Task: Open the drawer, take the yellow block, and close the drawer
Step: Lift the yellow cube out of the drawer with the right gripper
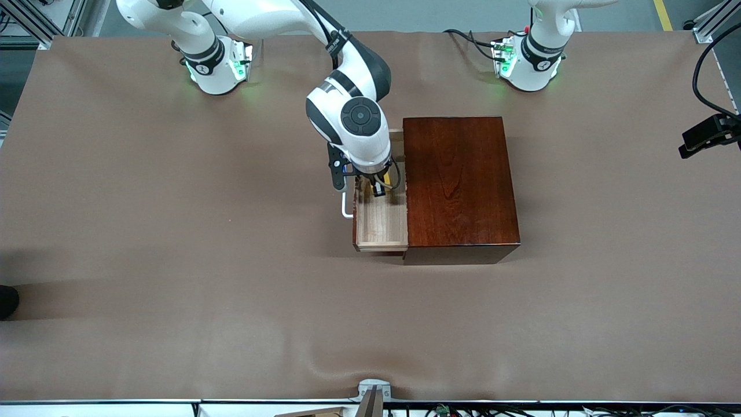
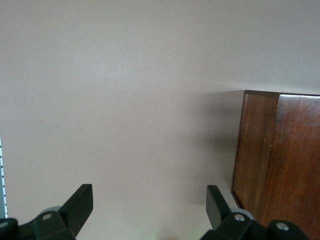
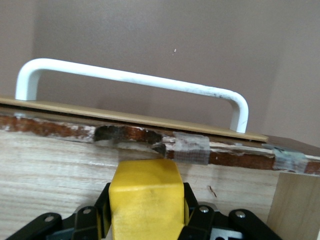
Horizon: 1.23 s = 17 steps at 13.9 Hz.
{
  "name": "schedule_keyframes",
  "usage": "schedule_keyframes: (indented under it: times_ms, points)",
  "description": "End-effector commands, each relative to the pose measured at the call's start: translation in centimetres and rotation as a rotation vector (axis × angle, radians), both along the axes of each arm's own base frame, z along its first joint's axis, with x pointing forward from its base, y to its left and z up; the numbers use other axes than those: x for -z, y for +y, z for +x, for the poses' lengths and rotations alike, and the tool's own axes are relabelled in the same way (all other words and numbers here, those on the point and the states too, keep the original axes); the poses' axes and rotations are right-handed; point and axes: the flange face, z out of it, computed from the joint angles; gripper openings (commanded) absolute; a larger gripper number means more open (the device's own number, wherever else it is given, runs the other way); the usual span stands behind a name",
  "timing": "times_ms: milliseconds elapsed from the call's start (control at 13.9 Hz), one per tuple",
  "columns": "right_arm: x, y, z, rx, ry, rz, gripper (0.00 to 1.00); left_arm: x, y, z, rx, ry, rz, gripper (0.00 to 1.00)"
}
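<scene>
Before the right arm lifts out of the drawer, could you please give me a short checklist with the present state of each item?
1. Drawer pulled out of the box: ok.
2. Right gripper shut on the yellow block: ok; the block sits between its fingers.
3. Right gripper down inside the drawer tray: ok.
4. Handle free of the gripper: ok; nothing touches it.
5. Left gripper out of the way: ok; it waits open over the table beside the box.
6. Block's grip firm enough to lift: cannot tell.
</scene>
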Motion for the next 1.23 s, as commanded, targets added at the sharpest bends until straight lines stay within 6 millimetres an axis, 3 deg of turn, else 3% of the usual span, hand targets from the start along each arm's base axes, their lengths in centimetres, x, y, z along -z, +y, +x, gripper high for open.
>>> schedule_keyframes:
  times_ms: [0, 361, 866, 938, 1154]
  points:
    - [-1.6, -0.1, 0.1, 0.022, -0.013, 0.009, 0.0, -0.6, 0.4, -0.5, 0.023, 0.004, 0.007, 1.0]
    - [-5.3, -1.6, 1.9, 0.09, -0.035, 0.036, 0.0, -0.6, 0.5, -0.5, 0.023, 0.004, 0.023, 1.0]
    - [-11.4, -6.7, 5.9, 0.076, 0.026, -0.004, 0.0, -0.6, 0.5, -0.4, 0.029, 0.007, 0.06, 1.0]
    - [-12.2, -8.0, 6.3, 0.033, 0.041, -0.012, 0.0, -0.6, 0.7, -0.4, 0.027, 0.007, 0.059, 1.0]
    - [-17.6, -13.3, 7.3, -0.128, 0.03, 0.01, 0.0, -0.4, 0.8, -0.3, 0.039, 0.012, 0.056, 1.0]
